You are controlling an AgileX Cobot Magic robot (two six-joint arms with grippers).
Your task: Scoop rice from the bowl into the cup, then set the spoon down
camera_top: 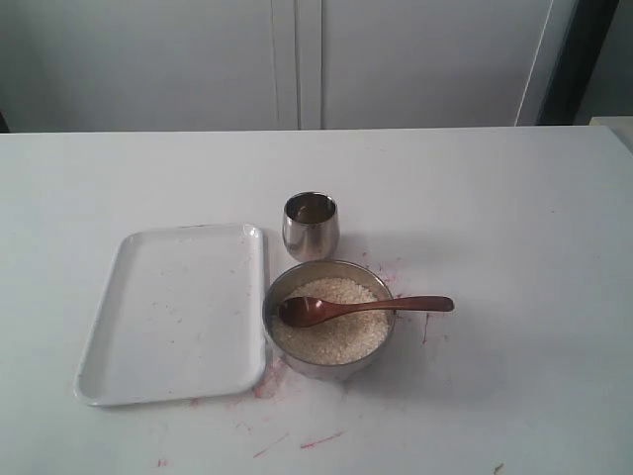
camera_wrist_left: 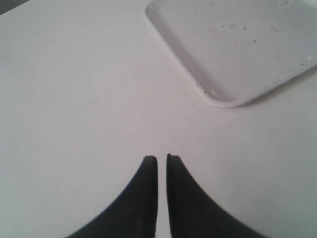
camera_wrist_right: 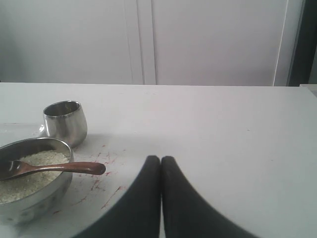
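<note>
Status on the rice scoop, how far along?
Nothing looks done: spoon rests across the bowl, head on the rice; no rice visible in cup. Nothing in hand: left gripper part open and right gripper shut, empty. Left: grasp, scoop, pour, set spoon down.

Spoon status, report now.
Left pincer part open, empty, near tray. Right pincer shut, empty, apart from bowl. Spoon lies across bowl, head on rice. Handle unobstructed; cup beside bowl.
</note>
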